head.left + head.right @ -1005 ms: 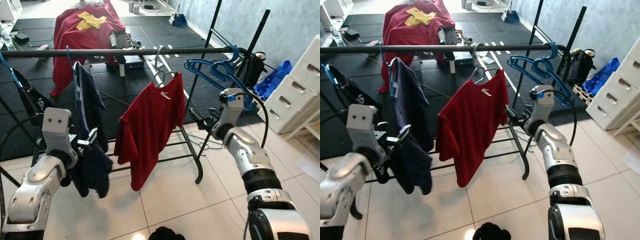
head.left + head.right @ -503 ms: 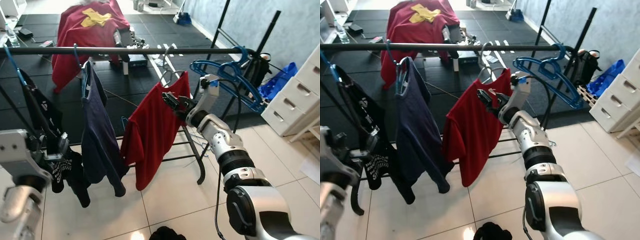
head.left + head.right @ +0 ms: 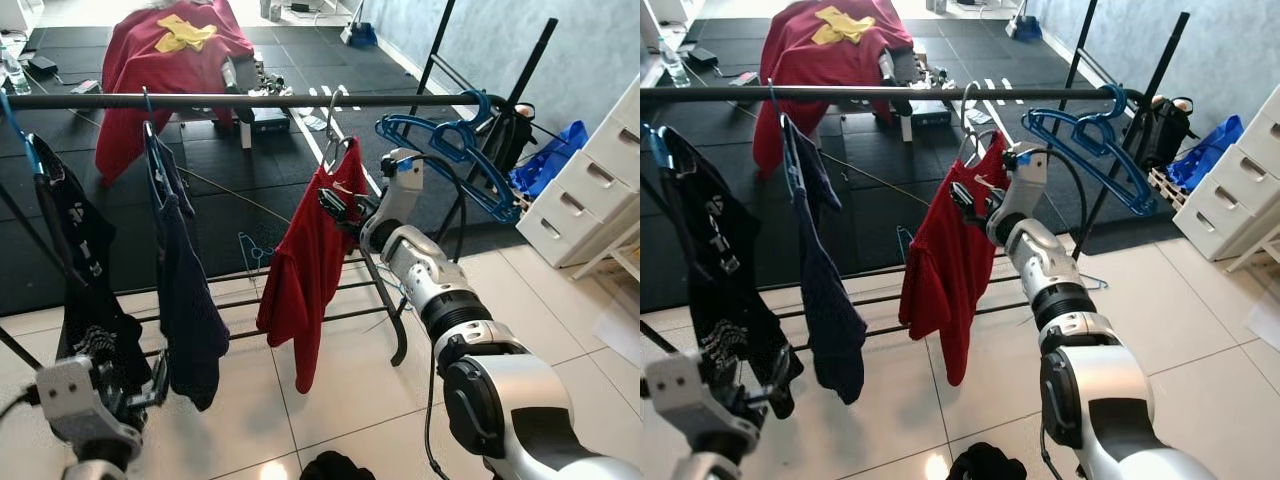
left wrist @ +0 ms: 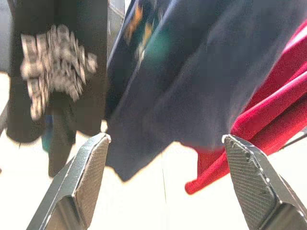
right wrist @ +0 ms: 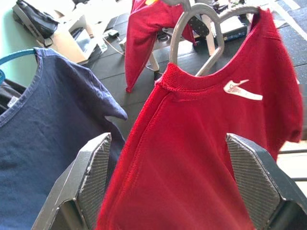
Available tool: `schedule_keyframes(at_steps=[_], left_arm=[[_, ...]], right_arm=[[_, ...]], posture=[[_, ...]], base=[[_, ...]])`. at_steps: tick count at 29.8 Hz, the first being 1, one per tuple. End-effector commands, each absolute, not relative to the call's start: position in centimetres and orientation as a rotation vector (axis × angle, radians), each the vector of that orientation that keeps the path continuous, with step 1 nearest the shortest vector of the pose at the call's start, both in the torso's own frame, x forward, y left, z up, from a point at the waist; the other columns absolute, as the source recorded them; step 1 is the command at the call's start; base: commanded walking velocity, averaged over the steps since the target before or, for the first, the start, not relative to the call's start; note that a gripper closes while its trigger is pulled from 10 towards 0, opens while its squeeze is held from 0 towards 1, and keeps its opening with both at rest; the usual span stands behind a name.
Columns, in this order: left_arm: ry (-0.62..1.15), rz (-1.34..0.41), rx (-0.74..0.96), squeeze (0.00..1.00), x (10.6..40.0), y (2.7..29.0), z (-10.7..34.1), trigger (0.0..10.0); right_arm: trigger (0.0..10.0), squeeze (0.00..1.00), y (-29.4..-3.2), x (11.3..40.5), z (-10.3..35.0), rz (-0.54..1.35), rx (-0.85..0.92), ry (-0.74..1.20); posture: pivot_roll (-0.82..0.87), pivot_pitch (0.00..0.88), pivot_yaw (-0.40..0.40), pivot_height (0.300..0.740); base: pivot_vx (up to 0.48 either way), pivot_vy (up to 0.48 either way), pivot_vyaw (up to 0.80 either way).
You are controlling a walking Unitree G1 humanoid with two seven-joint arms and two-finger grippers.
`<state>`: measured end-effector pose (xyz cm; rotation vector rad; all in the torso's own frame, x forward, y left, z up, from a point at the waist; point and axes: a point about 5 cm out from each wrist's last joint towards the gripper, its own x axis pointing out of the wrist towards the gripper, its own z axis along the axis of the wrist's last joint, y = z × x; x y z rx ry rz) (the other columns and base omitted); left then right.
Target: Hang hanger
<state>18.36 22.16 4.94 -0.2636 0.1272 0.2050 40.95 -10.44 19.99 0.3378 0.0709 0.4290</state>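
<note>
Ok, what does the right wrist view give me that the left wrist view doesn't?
Right wrist: the grey hanger sitting in the collar of the red shirt, plus its white logo. Left wrist: the black printed shirt and the garments' lower hems. Both: the red shirt, the navy shirt, and open fingers on the right hand and left hand.

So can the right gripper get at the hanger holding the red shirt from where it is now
Probably yes, if it moves up first. The right gripper is open beside the red shirt, and its wrist view shows the shirt's cloth ahead between its fingers, with the grey hanger higher up.
</note>
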Motion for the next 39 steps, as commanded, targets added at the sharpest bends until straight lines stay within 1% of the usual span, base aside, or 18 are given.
schedule_keyframes(at_steps=[1, 4, 9, 17, 21, 25, 31, 35, 37, 38, 39], left_arm=[[0.167, 0.214, -0.272, 0.00, 17.6, 22.0, 3.8, 10.0], [0.171, 0.164, -0.222, 0.00, 17.6, 21.4, 3.2, 10.0], [0.166, 0.160, -0.220, 0.00, 17.6, 21.6, 3.1, 10.0], [0.150, 0.150, -0.214, 0.00, 16.9, 21.8, 2.8, 10.0], [0.148, 0.152, -0.211, 0.00, 16.8, 21.9, 2.8, 10.0], [0.143, 0.160, -0.201, 0.00, 16.4, 22.0, 2.9, 10.0], [0.147, 0.172, -0.195, 0.00, 15.6, 22.4, 2.8, 10.0], [0.149, 0.175, -0.193, 0.00, 15.2, 22.6, 2.8, 10.0], [0.152, 0.177, -0.192, 0.00, 14.9, 22.7, 2.8, 10.0], [0.152, 0.177, -0.192, 0.00, 14.9, 22.7, 2.8, 10.0], [0.153, 0.179, -0.191, 0.00, 14.8, 22.7, 2.8, 10.0]], right_arm=[[10.0, 0.00, -10.5, 41.1, 20.4, 0.423, 0.317, 0.057], [10.0, 0.00, -10.6, 41.2, 20.5, 0.408, 0.308, 0.056], [10.0, 0.00, -10.8, 41.3, 20.6, 0.396, 0.299, 0.050], [10.0, 0.00, -12.5, 41.7, 20.8, 0.333, 0.223, 0.070], [10.0, 0.00, -12.6, 41.7, 20.7, 0.329, 0.218, 0.078], [10.0, 0.00, -13.0, 41.5, 20.1, 0.364, 0.224, 0.098], [10.0, 0.00, -13.9, 41.5, 20.6, 0.380, 0.195, 0.067], [10.0, 0.00, -14.5, 41.4, 20.2, 0.361, 0.148, 0.092], [10.0, 0.00, -14.9, 41.2, 19.0, 0.363, 0.060, 0.151], [10.0, 0.00, -14.9, 41.2, 19.0, 0.363, 0.060, 0.151], [2.2, 0.00, -15.1, 40.9, 18.2, 0.372, 0.004, 0.189]], posture=[[0.01, 0.134, -0.096, 0.740], [0.02, 0.140, -0.097, 0.740], [0.02, 0.152, -0.094, 0.740], [0.03, 0.173, -0.087, 0.740], [0.04, 0.180, -0.085, 0.740], [0.05, 0.193, -0.084, 0.740], [0.06, 0.218, -0.077, 0.740], [0.07, 0.228, -0.075, 0.740], [0.07, 0.235, -0.074, 0.740], [0.07, 0.235, -0.074, 0.740], [0.07, 0.238, -0.074, 0.740]], base=[[0.000, 0.000, 0.00], [0.000, 0.000, 0.00], [0.000, 0.000, 0.00], [0.000, 0.000, 0.00], [0.000, 0.000, 0.00], [0.000, 0.000, 0.00], [0.000, 0.000, 0.00], [0.000, 0.000, 0.00], [0.000, 0.000, 0.00], [0.000, 0.000, 0.00], [0.000, 0.000, 0.00]])
